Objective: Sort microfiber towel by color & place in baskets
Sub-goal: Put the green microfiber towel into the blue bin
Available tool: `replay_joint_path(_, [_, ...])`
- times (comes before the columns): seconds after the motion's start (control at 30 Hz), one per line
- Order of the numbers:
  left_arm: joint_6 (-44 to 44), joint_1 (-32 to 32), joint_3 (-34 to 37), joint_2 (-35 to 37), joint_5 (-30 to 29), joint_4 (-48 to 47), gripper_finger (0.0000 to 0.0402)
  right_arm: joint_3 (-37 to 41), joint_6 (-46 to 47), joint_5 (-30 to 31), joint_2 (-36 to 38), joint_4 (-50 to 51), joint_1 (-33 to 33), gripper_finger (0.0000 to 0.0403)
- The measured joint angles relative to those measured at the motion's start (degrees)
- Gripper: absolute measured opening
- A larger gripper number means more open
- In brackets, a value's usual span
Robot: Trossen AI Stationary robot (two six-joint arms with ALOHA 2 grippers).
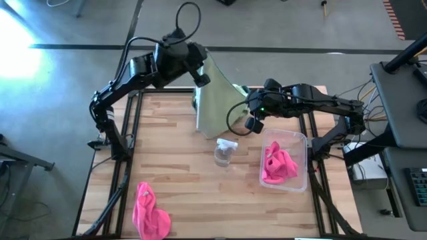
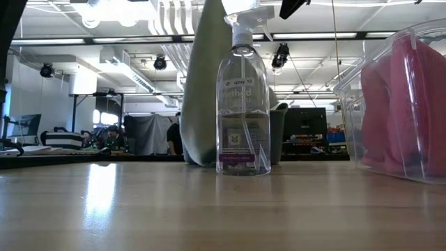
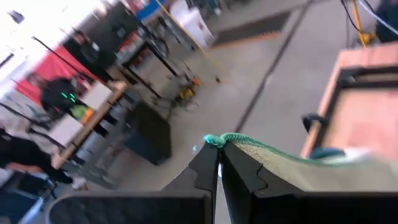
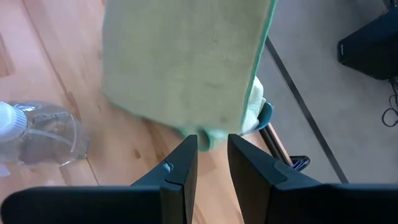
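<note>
A light green microfiber towel [image 1: 220, 100] with a teal hem hangs spread from my left gripper above the table's far middle. My left gripper [image 1: 201, 77] is shut on its top, high over the far edge. My right gripper [image 4: 212, 140] stands lower, with nothing between its fingertips. Behind the towel, another green towel [image 4: 255, 102] lies in the dark teal basket [image 4: 266, 115]. Pink towels [image 1: 279, 165] fill the clear basket [image 1: 303, 143] on the right. One pink towel [image 1: 148, 213] lies flat on the table's near left. My left gripper pinches the green towel's teal-hemmed top edge [image 3: 231, 139] between its two fingertips, which point almost level toward the table's far side. The towel hangs down from there to the table. My right gripper is empty and part open, coming slanting down from the table's right side. Nothing sits in the narrow gap. The towel hangs beyond it from the left gripper.
A small clear spray bottle [image 1: 223, 152] stands upright mid-table, just in front of the hanging towel and left of the clear basket. Bare wood lies between the bottle and the near-left pink towel. The table's far edge [image 1: 167, 93] runs under my left arm.
</note>
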State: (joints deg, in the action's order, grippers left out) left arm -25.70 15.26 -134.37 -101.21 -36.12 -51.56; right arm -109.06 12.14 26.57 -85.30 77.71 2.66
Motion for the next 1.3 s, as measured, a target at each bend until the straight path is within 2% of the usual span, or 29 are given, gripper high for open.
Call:
replay_joint_path(0.23, [-9.7, 0.0, 0.0, 0.2, -2.8, 15.1, 0.0000, 0.0, 0.3, 0.0, 0.0, 0.0, 0.0, 0.0082])
replay_joint_path(0.53, [-16.5, 0.5, 0.0, 1.1, -3.0, 24.1, 0.0000, 0.0, 0.8, 0.0, 0.0, 0.0, 0.0, 0.0082])
replay_joint_path(0.93, [-28.3, 1.1, 0.0, 1.1, -2.2, 44.1, 0.0000, 0.0, 0.9, 0.0, 0.0, -0.1, 0.0, 0.0082])
replay_joint_path(1.3, [-25.9, 1.3, 0.0, 0.2, 4.2, 45.3, 0.0000, 0.0, 0.9, 0.0, 0.0, -0.5, 0.0, 0.0082])
